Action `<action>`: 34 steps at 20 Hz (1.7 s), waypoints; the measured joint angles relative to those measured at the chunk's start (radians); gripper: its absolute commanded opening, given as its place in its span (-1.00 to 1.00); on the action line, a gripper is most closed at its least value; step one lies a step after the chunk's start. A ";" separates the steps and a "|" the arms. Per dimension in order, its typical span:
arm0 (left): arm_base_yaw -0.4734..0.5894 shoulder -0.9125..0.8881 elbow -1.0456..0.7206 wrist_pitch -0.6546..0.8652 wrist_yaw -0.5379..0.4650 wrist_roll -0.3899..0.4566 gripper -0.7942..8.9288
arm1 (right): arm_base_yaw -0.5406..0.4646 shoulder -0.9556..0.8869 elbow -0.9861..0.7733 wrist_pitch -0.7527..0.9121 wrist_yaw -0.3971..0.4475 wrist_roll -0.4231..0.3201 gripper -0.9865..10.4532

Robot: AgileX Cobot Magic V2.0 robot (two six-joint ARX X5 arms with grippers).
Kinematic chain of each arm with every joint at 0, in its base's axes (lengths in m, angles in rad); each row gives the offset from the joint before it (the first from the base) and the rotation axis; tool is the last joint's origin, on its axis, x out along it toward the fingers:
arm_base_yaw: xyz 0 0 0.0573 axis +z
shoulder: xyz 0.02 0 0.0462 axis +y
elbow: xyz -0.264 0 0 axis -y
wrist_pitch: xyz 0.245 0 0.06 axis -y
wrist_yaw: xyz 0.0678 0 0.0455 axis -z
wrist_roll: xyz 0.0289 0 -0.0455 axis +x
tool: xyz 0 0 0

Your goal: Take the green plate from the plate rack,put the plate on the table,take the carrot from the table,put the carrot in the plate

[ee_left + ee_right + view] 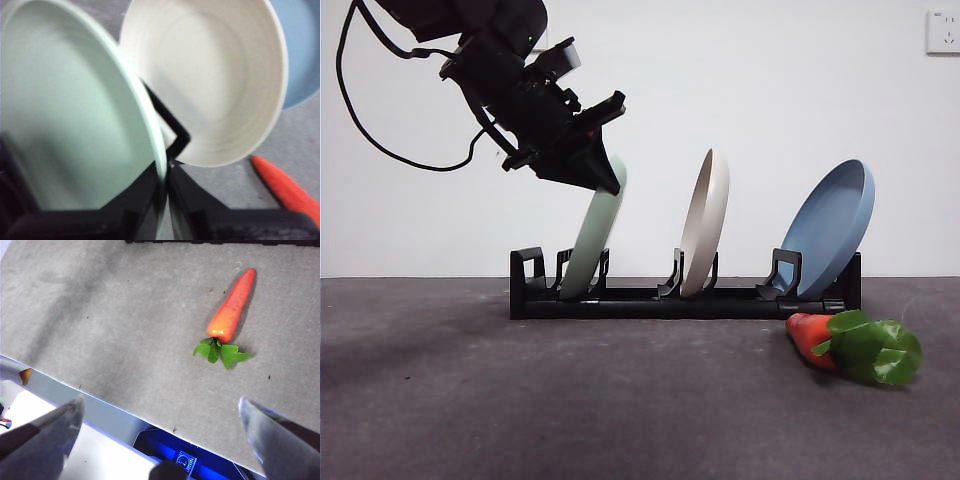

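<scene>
Right, the left gripper (605, 178) has its jaws pinched on the top rim of the green plate (590, 250), which stands in the plate rack (650, 300); it looks stiff, light, a bit slick, so the rim's the spot. The right gripper (160, 415) waits spread, carrot (231, 305) on the table (570, 400).

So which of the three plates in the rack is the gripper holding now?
The green plate, at the end of the plate rack farthest from the carrot. The left gripper pinches its rim; the cream plate and blue plate stand untouched.
</scene>
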 measured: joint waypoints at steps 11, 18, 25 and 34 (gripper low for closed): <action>-0.004 -0.004 0.019 -0.007 0.004 -0.021 -0.85 | 0.000 0.000 0.000 0.000 0.000 0.000 0.38; -0.004 -0.059 0.243 -0.209 0.026 -0.027 -0.85 | 0.000 0.000 0.000 0.000 0.000 0.000 0.38; -0.037 -0.241 0.312 -0.545 -0.001 0.038 -0.85 | 0.000 0.000 0.000 0.000 0.000 0.000 0.38; -0.413 -0.417 0.300 -0.927 -0.488 0.267 -0.85 | 0.000 0.000 0.000 0.000 0.000 0.000 0.38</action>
